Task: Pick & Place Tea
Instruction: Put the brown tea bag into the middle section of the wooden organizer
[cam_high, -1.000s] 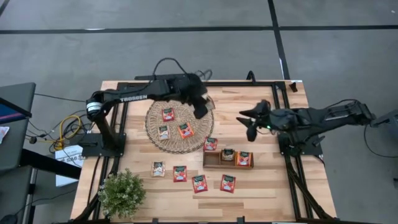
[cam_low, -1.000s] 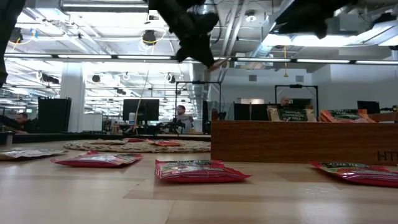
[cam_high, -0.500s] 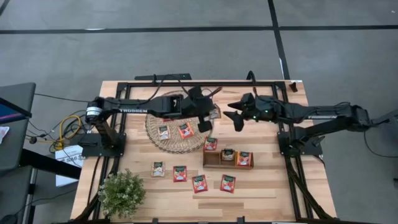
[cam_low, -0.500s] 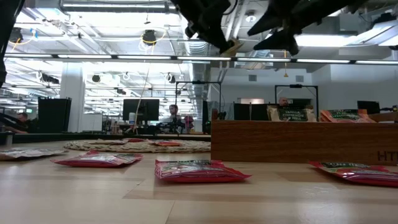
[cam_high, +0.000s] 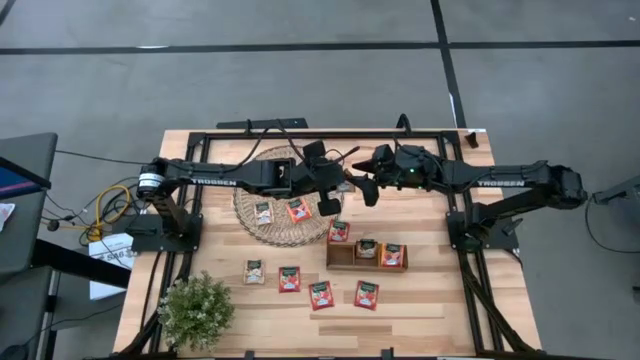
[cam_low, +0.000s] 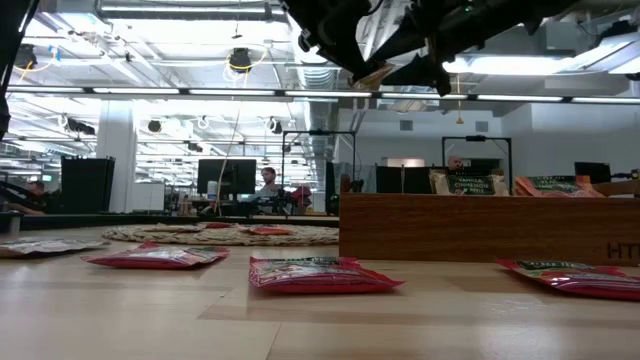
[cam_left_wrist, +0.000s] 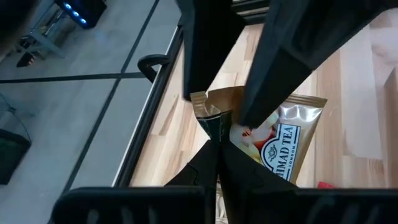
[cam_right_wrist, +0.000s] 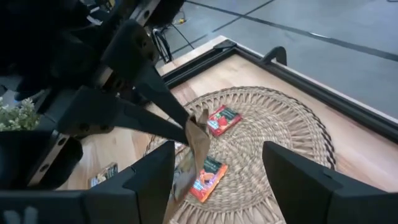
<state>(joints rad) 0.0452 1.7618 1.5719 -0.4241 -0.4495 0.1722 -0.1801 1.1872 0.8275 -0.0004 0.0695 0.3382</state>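
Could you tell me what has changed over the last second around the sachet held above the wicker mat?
The left end effector, shut on the beige tea sachet, carried it from the mat's rim toward the table's middle. The right end effector swung in from the right side with its fingers spread wider, and now stands open around the sachet. The wicker mat, the wooden tray and the sachets lying on the table stayed put.

- Ceiling strip lights (cam_low: 250, 95) are glaring across the low view from ten to two o'clock.
- The table (cam_high: 430, 300) is lying evenly lit, shadows soft.
- Near wrist-view fingers (cam_right_wrist: 149, 180) are blurring.
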